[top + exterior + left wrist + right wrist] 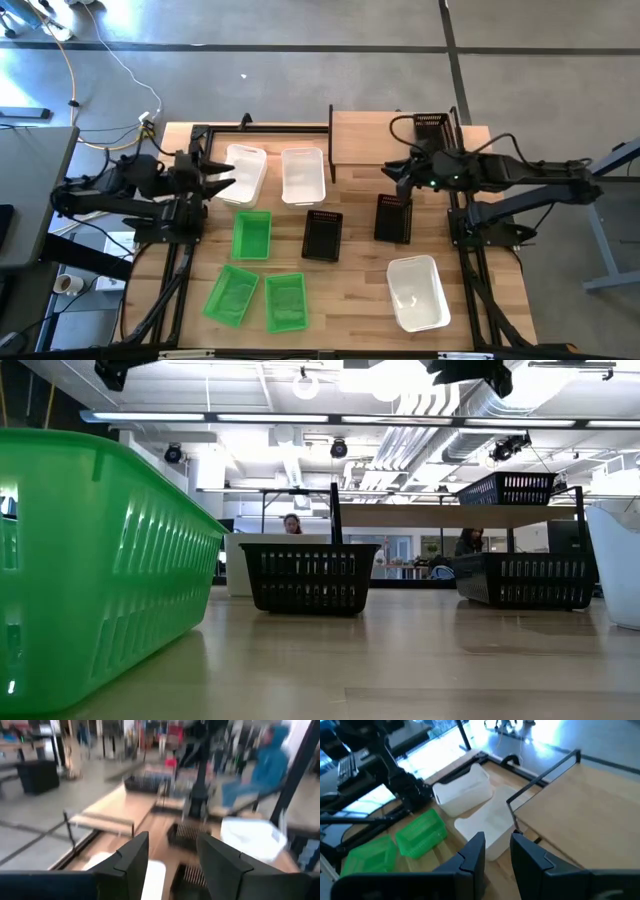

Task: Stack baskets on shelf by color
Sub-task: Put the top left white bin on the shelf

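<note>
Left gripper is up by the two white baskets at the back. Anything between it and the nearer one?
Nothing visible. The left gripper is held level with fingers apart, well above the near white basket, no object between. The second white basket lies beyond it, between that basket and the shelf.

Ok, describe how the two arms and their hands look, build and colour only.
Both arms are dark, jointed and slim, with black cables along them. The left hand ends in two pointed black fingers, broad and wedge-shaped in its wrist view. The right hand has matching black fingers; a small green light glows on its wrist housing. No markings are readable.
</note>
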### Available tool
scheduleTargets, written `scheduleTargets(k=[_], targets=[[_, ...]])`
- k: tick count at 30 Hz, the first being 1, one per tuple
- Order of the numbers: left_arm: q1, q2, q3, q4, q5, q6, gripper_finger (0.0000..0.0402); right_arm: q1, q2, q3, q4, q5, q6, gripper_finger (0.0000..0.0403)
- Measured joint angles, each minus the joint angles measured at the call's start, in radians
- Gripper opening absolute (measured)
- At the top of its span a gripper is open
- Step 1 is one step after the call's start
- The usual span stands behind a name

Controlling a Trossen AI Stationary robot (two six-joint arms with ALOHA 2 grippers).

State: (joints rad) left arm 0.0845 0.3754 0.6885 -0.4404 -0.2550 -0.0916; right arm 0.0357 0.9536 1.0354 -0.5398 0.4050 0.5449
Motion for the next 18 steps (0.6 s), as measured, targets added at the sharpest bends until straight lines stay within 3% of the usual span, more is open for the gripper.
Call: scheduleTargets(k=[7,18], targets=[[0.0,0.151,0.143,-0.357,0.039,0.007,0.0156,0.0,0.04,0.0,0.0,-0.077,0.031,0.0078],[0.0,0.314,0.16,-0.608,0.066,0.017,0.0156,0.0,0.039,0.0,0.005,-0.108,-0.028,0.0078]])
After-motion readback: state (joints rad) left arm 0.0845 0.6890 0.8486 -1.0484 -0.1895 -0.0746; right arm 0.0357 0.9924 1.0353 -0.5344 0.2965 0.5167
